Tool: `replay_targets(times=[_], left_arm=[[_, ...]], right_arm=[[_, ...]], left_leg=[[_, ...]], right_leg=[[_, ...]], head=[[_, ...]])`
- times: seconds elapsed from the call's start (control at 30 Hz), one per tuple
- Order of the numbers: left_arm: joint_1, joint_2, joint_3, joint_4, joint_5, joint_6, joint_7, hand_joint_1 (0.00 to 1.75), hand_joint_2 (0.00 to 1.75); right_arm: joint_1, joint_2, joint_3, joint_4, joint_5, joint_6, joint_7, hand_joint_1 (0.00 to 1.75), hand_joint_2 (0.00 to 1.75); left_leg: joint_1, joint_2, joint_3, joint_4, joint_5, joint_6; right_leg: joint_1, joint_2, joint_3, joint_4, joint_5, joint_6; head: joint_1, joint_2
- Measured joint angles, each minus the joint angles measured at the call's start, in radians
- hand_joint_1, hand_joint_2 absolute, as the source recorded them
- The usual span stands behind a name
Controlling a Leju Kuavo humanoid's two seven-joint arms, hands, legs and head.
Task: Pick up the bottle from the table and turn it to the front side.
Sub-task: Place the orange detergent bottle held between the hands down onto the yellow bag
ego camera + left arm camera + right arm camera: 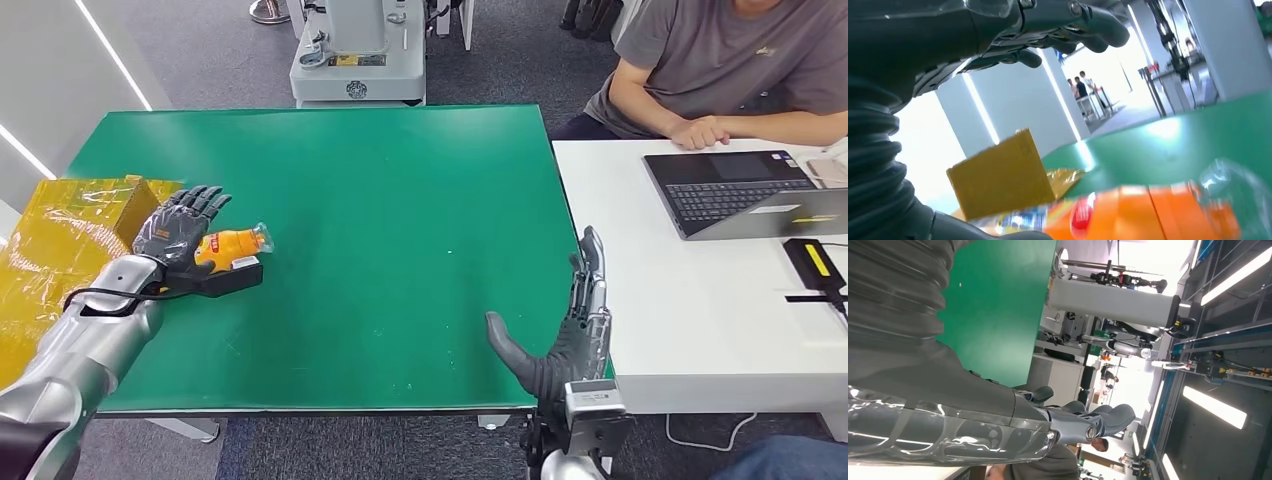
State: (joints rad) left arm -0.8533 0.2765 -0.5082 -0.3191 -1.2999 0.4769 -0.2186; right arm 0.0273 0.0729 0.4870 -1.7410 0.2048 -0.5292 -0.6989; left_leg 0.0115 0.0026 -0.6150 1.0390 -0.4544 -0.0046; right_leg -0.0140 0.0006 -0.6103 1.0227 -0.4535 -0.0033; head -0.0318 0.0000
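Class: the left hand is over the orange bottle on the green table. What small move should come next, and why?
Probably close the left hand around the bottle. The bottle lies on its side on the green table, and the fingers look spread above it, not gripping yet.

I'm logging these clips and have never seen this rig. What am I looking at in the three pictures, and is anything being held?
It is a humanoid robot with two silver arms ending in many-fingered hands. The head view looks down from high on its body at a green table. The other two come from cameras at each wrist, so they look tilted. The left hand rests over an orange bottle lying on its side near a yellow box; its fingers are spread, and a firm grip cannot be confirmed. The left wrist view shows that bottle up close, blurred. The right hand is open at the table's edge, holding nothing. A person sits beside a laptop on a white table.
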Motion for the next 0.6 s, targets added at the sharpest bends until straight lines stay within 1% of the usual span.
replay_targets(times=[0.07, 0.23, 0.37, 0.43, 0.5, 0.6], left_arm=[[0.006, 0.008, 0.020, -0.008, -0.016, 0.022, 0.004, 0.00, 1.75], [0.022, 0.037, 0.043, -0.031, -0.060, 0.030, 0.025, 0.00, 1.75], [0.045, 0.059, 0.063, -0.056, -0.054, 0.052, 0.019, 0.00, 1.75], [0.064, 0.062, 0.089, -0.080, 0.000, 0.099, -0.022, 0.00, 1.75], [0.089, 0.058, 0.137, -0.125, 0.081, 0.149, -0.089, 0.00, 1.75], [0.125, 0.044, 0.211, -0.204, 0.152, 0.168, -0.149, 0.00, 1.75]], right_arm=[[0.003, 0.000, -0.001, 0.000, 0.000, 0.006, 0.000, 0.00, 1.75], [0.012, 0.000, -0.009, -0.004, 0.002, 0.013, -0.001, 0.00, 1.75], [0.019, 0.000, -0.016, -0.009, 0.003, 0.015, -0.001, 0.00, 1.75], [0.022, 0.000, -0.017, -0.011, 0.003, 0.017, -0.001, 0.00, 1.75], [0.023, 0.002, -0.017, -0.013, 0.004, 0.017, 0.000, 0.00, 1.75], [0.023, 0.006, -0.017, -0.017, 0.006, 0.017, 0.006, 0.00, 1.75]], left_leg=[[0.000, 0.000, 0.000, 0.000, 0.000, 0.000], [0.000, 0.000, 0.000, 0.000, 0.000, 0.000], [0.000, 0.000, 0.000, 0.000, 0.000, 0.000], [0.000, 0.000, 0.000, 0.000, 0.000, 0.000], [0.000, 0.000, 0.000, 0.000, 0.000, 0.000], [0.000, 0.000, 0.000, 0.000, 0.000, 0.000]], right_leg=[[0.000, 0.000, 0.000, 0.000, 0.000, 0.000], [0.000, 0.000, 0.000, 0.000, 0.000, 0.000], [0.000, 0.000, 0.000, 0.000, 0.000, 0.000], [0.000, 0.000, 0.000, 0.000, 0.000, 0.000], [0.000, 0.000, 0.000, 0.000, 0.000, 0.000], [0.000, 0.000, 0.000, 0.000, 0.000, 0.000]], head=[[0.000, 0.000], [0.000, 0.000], [0.000, 0.000], [0.000, 0.000], [0.000, 0.000], [0.000, 0.000]])
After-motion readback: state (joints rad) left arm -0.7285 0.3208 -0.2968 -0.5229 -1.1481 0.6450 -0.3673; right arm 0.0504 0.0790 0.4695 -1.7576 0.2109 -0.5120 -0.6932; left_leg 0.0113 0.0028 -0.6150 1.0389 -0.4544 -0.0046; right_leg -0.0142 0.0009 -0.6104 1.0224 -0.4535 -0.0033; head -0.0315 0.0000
